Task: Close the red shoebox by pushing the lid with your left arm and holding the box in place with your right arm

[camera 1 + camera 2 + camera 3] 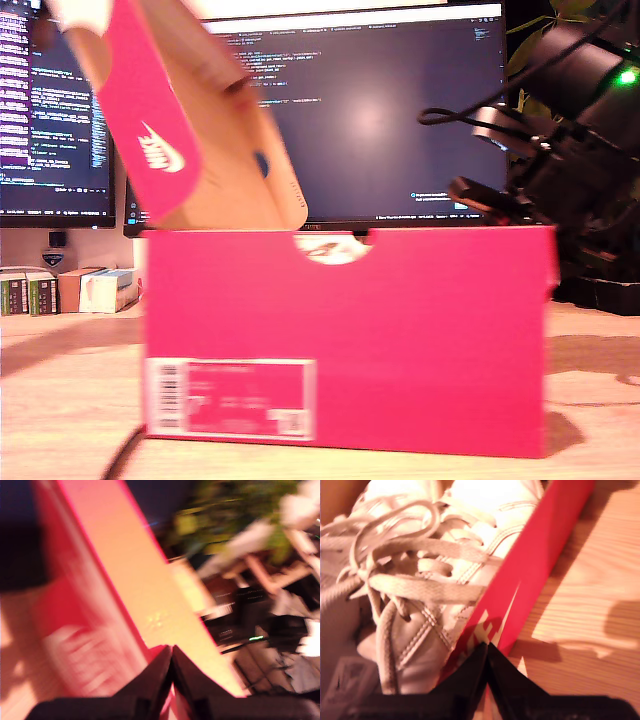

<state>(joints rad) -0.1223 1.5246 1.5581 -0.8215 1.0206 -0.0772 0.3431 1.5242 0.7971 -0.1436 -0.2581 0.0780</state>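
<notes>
Behind the wooden surface you see two lit monitors. At the exterior view's ten o'clock the red lid tilts half-raised over the red shoebox, which sits at centre. Your first claw is closed, tips touching the lid's edge. Your second claw is closed against the box wall, beside white sneakers.

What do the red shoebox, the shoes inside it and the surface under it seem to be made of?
Red shoebox: likely cardboard, since the raised lid's underside is plain brown with a matte look.
White shoes: probably leather or a synthetic, smooth with stitched seams and woven flat laces.
Tabletop: wood or wood-look laminate, with visible grain lines.
</notes>
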